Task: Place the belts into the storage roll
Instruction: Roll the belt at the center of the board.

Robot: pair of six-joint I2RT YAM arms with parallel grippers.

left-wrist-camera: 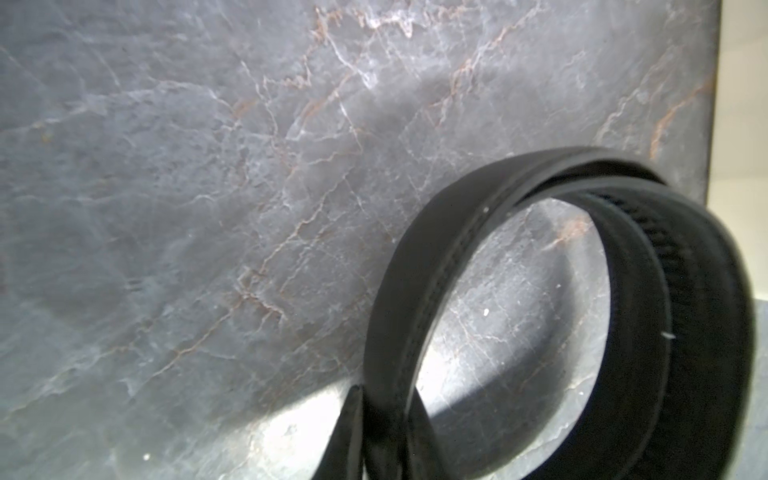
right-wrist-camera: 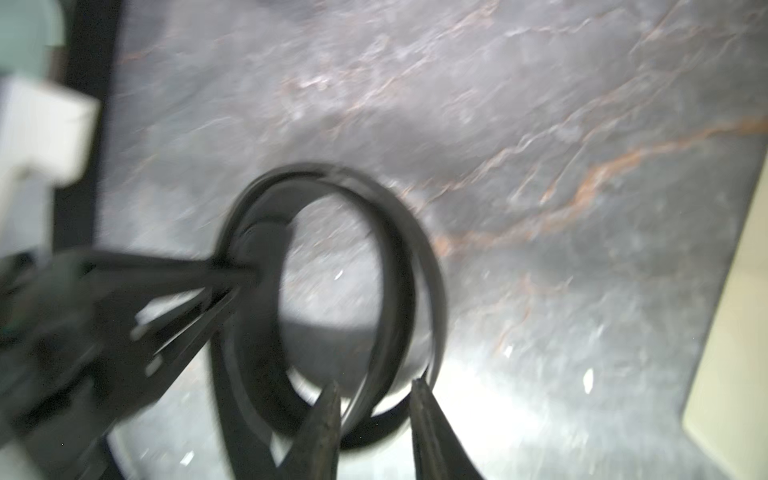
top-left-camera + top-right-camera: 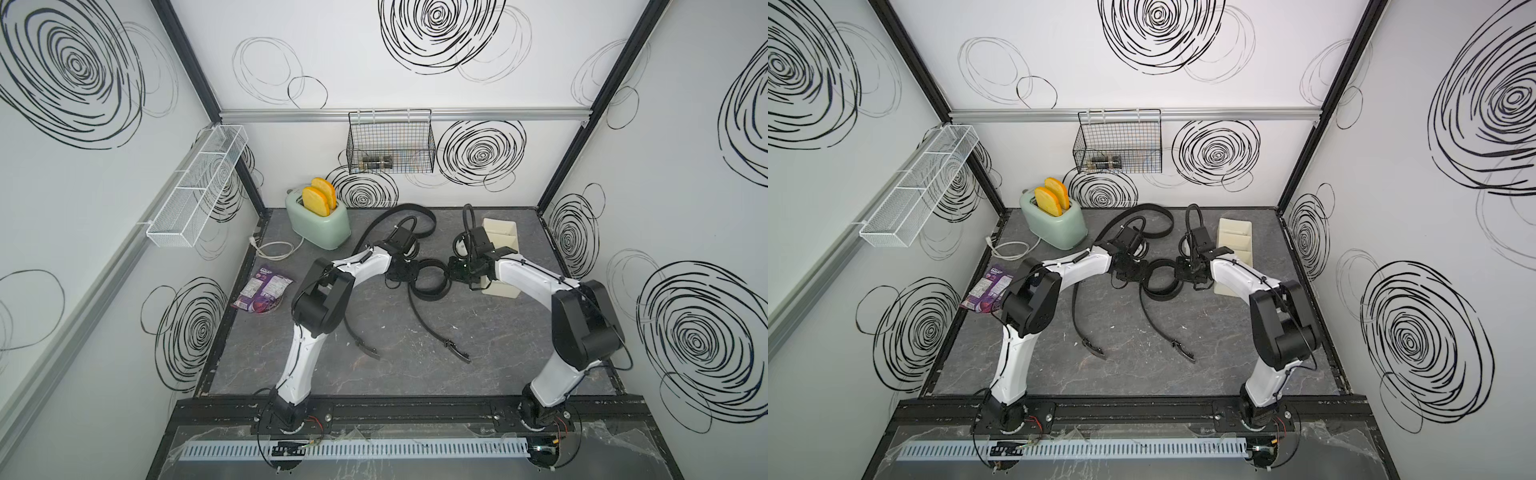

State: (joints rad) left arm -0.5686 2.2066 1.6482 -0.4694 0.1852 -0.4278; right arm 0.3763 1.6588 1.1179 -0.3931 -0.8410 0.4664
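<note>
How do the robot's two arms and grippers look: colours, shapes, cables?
Both the left arm and right arm have white rounded links joined by bulky black joints. Thin black cables run along the white shells. The left gripper and right gripper are black, with two slim fingers tapering to points.

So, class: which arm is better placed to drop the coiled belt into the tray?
Probably the right: the tray stands beside the right gripper, whose open jaws straddle the coiled belt. The left gripper pinches it but sits farther away.
</note>
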